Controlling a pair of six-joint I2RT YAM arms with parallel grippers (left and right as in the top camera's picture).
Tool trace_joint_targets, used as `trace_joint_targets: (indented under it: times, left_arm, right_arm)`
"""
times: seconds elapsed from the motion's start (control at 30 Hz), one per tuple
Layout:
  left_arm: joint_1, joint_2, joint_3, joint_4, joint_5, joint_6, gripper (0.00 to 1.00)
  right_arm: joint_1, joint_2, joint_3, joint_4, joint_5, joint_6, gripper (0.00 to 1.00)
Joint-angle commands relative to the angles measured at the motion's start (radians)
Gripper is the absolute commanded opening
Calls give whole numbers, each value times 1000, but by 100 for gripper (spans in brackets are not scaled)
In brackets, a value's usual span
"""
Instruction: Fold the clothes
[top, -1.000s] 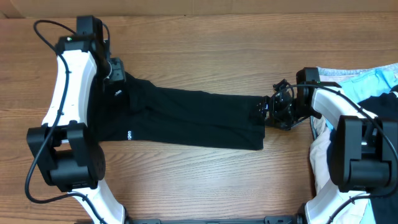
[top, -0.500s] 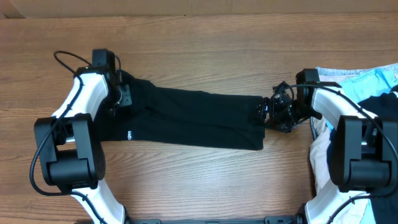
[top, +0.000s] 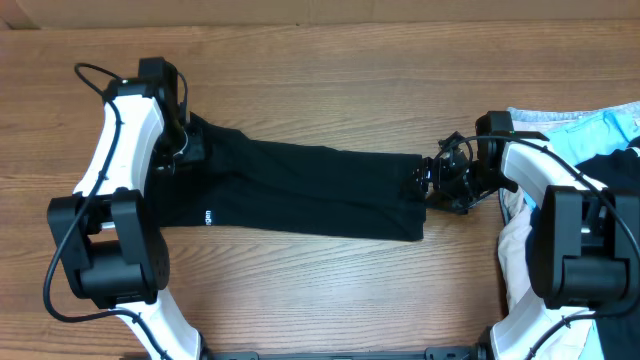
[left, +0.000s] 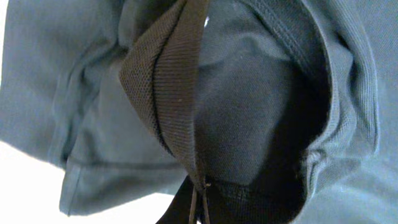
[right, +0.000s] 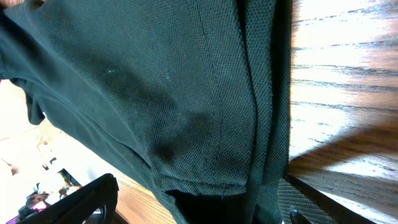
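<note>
The black T-shirt (top: 300, 190) lies on the wooden table as a long folded strip running left to right, with a tiny white tag (top: 207, 216) near its left end. My left gripper (top: 183, 148) is shut on the strip's upper left corner. In the left wrist view a ridge of the shirt's knit (left: 168, 81) runs down into the pinched jaws of the left gripper (left: 199, 208). My right gripper (top: 437, 185) sits at the strip's right end. It is open (right: 202, 199), its fingers (right: 87, 199) wide apart on either side of the shirt's hem (right: 205, 183).
A heap of light-blue, white and black cloth (top: 600, 130) lies at the far right behind the right arm, and white cloth (top: 515, 250) hangs beside it. Bare wooden table (top: 330, 290) surrounds the strip.
The left gripper has shut on the shirt's upper left corner, and the left arm has shifted slightly. The right gripper has stayed where it was.
</note>
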Motion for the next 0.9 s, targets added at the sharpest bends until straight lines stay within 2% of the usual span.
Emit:
trace_joint_targets:
  times: [0.0, 0.23, 0.67, 0.8, 0.87]
  left_arm:
    - [-6, -10, 32, -59, 6, -24, 4]
    - [-6, -17, 33, -152, -28, -21, 4]
    - [-6, -107, 6, -175, -51, -33, 5]
    - [-6, -107, -76, -122, -51, -33, 13]
    - [-6, -105, -108, -107, -51, -34, 20]
  right_arm:
    - [5, -11, -3, -1, -9, 0, 86]
    - [5, -11, -3, -2, -9, 0, 86]
    - [5, -11, -3, -1, -9, 0, 87]
    - [5, -11, -3, -1, -9, 0, 87]
    - [5, -11, -3, -1, -9, 0, 87]
